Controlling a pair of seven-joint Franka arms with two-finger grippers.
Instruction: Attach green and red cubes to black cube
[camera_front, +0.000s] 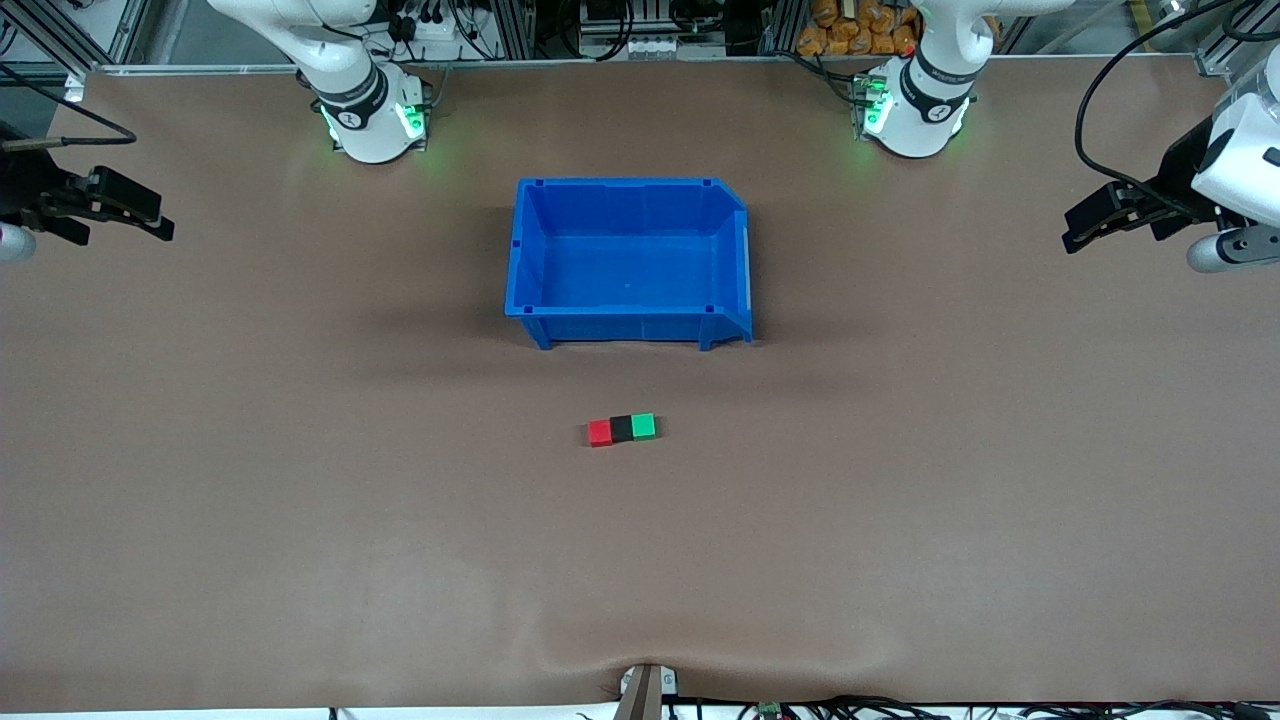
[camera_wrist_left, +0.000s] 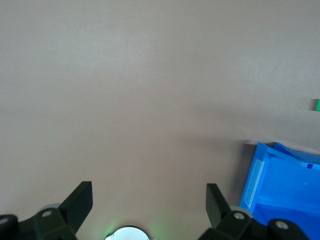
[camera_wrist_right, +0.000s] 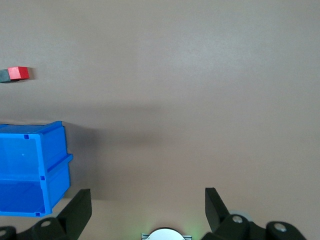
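Note:
The red cube (camera_front: 600, 432), the black cube (camera_front: 622, 429) and the green cube (camera_front: 643, 426) lie in one touching row on the table, black in the middle, nearer to the front camera than the blue bin (camera_front: 527, 260). My left gripper (camera_front: 1072, 232) is open and empty, up over the left arm's end of the table. My right gripper (camera_front: 160, 220) is open and empty over the right arm's end. The left wrist view shows the open left gripper (camera_wrist_left: 148, 200) and an edge of the green cube (camera_wrist_left: 317, 104). The right wrist view shows the open right gripper (camera_wrist_right: 147, 202), the red cube (camera_wrist_right: 18, 73) and part of the black cube (camera_wrist_right: 4, 75).
The blue bin holds nothing and stands mid-table between the arm bases and the cubes; it shows in the left wrist view (camera_wrist_left: 280, 185) and the right wrist view (camera_wrist_right: 30, 170). A brown mat (camera_front: 300, 480) covers the table. A small clamp (camera_front: 645, 685) sits at the table's front edge.

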